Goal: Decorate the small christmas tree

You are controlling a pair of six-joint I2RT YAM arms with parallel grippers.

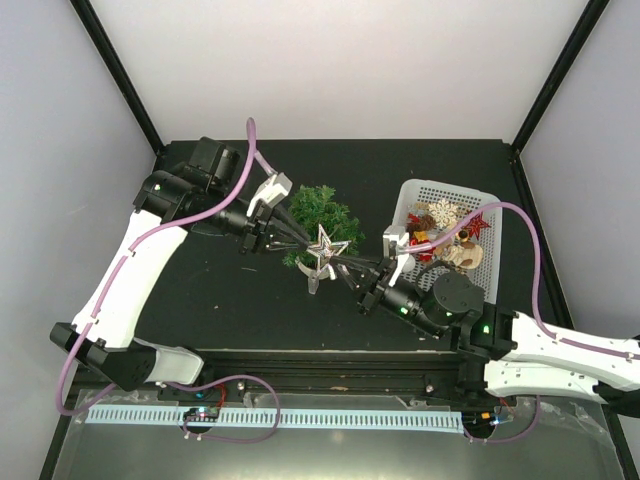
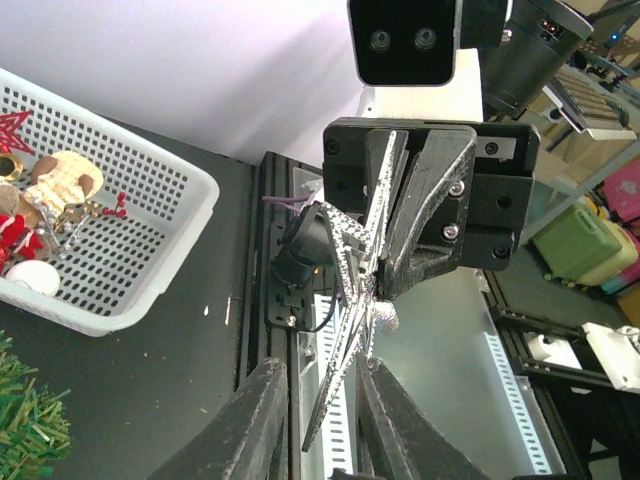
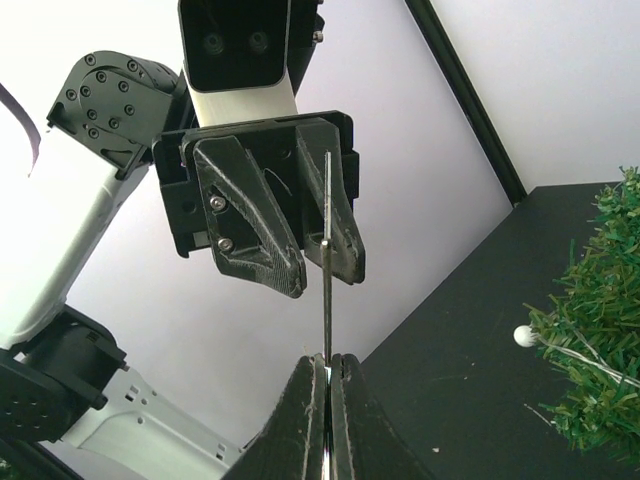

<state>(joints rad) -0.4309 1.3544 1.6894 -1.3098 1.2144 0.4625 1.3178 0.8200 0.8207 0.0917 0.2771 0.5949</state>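
Note:
A silver glitter star (image 1: 325, 247) hangs in the air just in front of the small christmas tree (image 1: 322, 215). My right gripper (image 1: 352, 264) comes from the right and is shut on one of the star's points. In the right wrist view its jaws (image 3: 326, 365) pinch the star edge-on (image 3: 326, 290). My left gripper (image 1: 298, 243) comes from the left. In the left wrist view its jaws (image 2: 322, 375) stand apart around the star's opposite point (image 2: 350, 340), with a gap on the left side. The tree also shows in the left wrist view (image 2: 28, 425) and in the right wrist view (image 3: 598, 330).
A white mesh basket (image 1: 405, 200) with several ornaments stands right of the tree, behind my right arm; it also shows in the left wrist view (image 2: 150, 275). A small white bead (image 3: 521, 336) hangs on the tree. Black frame posts stand at the table's back corners.

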